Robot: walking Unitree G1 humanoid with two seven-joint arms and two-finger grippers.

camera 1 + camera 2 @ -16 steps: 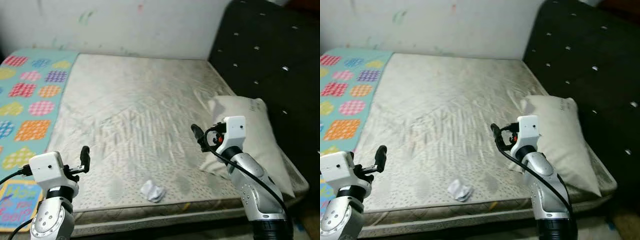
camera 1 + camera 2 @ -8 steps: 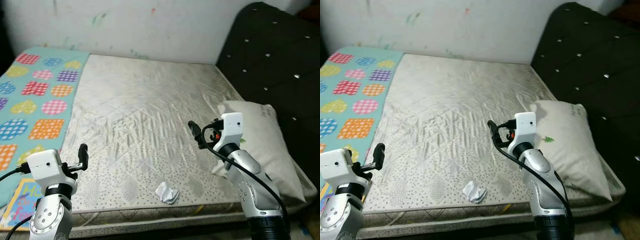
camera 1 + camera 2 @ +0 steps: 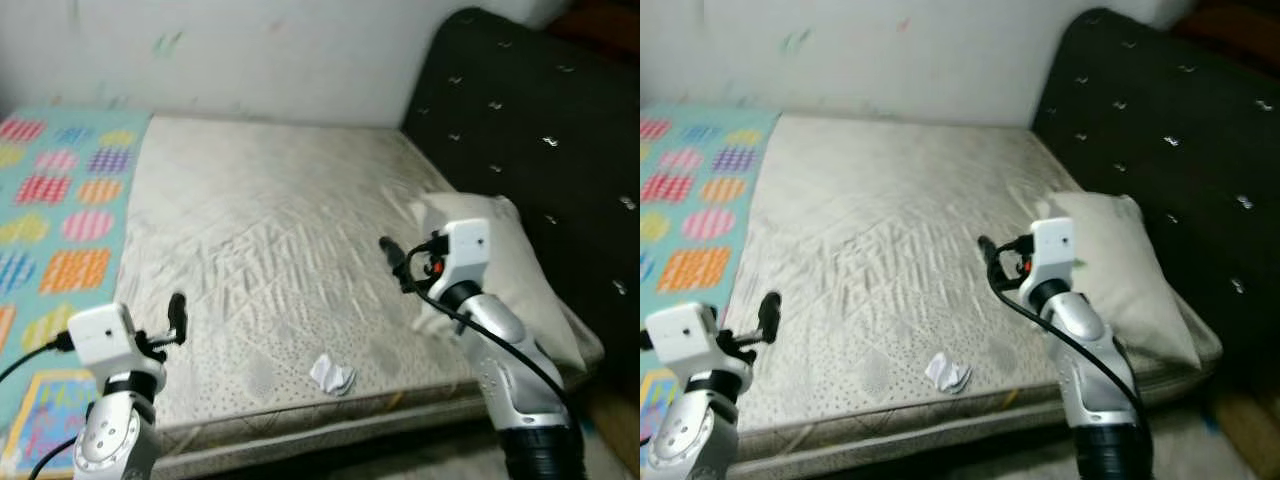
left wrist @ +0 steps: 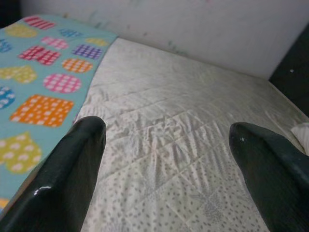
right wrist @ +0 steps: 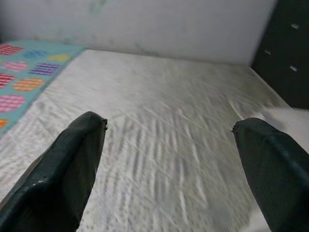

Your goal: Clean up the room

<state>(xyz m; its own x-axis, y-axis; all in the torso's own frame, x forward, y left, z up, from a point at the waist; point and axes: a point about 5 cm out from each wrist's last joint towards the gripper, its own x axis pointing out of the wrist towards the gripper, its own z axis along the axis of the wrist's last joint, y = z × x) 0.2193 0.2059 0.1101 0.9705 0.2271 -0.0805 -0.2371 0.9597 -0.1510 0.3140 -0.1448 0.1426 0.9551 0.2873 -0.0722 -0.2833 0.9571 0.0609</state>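
Bare beige quilted mattress [image 3: 270, 250] fills the centre of the head views, slightly blurred. Small crumpled white paper wad [image 3: 332, 374] lies on the mattress near its front edge, lower centre of the left eye frame, between the two arms and touching neither. Cream rectangular pillow [image 3: 490, 260] lies at the right side of the mattress, against the black tufted headboard [image 3: 530, 130] in the upper right. Turquoise play mat with coloured patchwork shapes [image 3: 50, 220] runs down the left of the frame on top of the mattress; white wall with faint colour marks [image 3: 220, 50] across the top

Left gripper [image 3: 176, 318] at lower left, raised over the mattress's front left corner, holding nothing; in the left wrist view its two black fingers [image 4: 63, 179] stand wide apart with only mattress and mat between them. Right gripper [image 3: 393, 258] at centre right, in the air above the mattress just left of the pillow; right wrist view shows its fingers [image 5: 58, 174] spread wide too, nothing in them, wrinkled mattress surface beyond. Paper wad sits nearer the frame bottom than either gripper, well apart from both
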